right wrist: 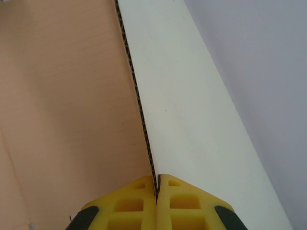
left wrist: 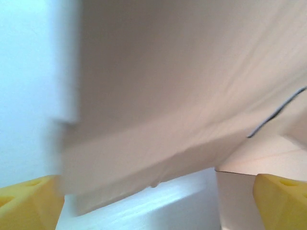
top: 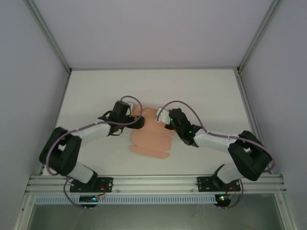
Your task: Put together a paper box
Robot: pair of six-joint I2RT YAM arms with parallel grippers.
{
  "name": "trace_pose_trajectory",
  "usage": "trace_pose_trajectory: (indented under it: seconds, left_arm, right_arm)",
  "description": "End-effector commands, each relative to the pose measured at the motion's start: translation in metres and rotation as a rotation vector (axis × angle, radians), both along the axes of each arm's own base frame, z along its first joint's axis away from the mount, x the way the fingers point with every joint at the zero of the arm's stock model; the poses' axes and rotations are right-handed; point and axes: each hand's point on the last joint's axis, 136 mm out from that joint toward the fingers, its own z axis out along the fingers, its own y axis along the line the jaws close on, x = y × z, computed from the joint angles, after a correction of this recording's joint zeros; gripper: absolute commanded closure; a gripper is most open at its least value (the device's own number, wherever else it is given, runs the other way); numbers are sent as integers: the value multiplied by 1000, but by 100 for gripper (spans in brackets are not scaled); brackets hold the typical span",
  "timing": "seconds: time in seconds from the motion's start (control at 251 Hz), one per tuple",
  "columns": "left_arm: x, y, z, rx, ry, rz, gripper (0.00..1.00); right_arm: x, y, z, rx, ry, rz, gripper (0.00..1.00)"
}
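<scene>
Barely begun: paper box (top: 149, 141) mostly flat. Pinched tight on one far flap edge with the right gripper (right wrist: 157, 184); spread wide apart at the left gripper (left wrist: 156, 199). Nearly all folding left to do.

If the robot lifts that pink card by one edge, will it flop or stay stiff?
Probably fairly stiff: the card shows corrugated fluting along its cut edge, though it would likely fold where its flaps join. It looks thin, so probably light; the right gripper, pinched on one edge, could likely drag it across the table.
</scene>
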Motion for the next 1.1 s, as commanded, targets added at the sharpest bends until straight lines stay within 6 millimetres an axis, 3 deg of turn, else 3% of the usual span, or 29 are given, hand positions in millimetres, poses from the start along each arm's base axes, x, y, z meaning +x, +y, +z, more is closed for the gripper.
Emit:
trace_pose_trajectory:
  seconds: [0.0,0.212,0.331,0.399,0.535,0.678,1.098]
  left_arm:
    - [5,31,34,-38,-28,104,0]
    - [27,96,68,-83,-80,319,0]
    - [49,124,64,-117,-51,420,0]
    - [62,129,57,-125,-28,432,1]
    - [84,115,44,-163,-20,355,0]
    - [88,91,26,-205,13,244,2]
    - [28,9,18,-265,-35,-90,44]
  right_arm:
    - [11,5,22,-101,-166,62,100]
    - [26,14,47,-190,-426,97,100]
    - [31,21,52,-219,-508,104,100]
    - [33,26,50,-241,-532,116,100]
    - [35,32,42,-261,-563,124,100]
    - [36,31,26,-286,-550,120,100]
    - [36,21,3,-300,-519,58,100]
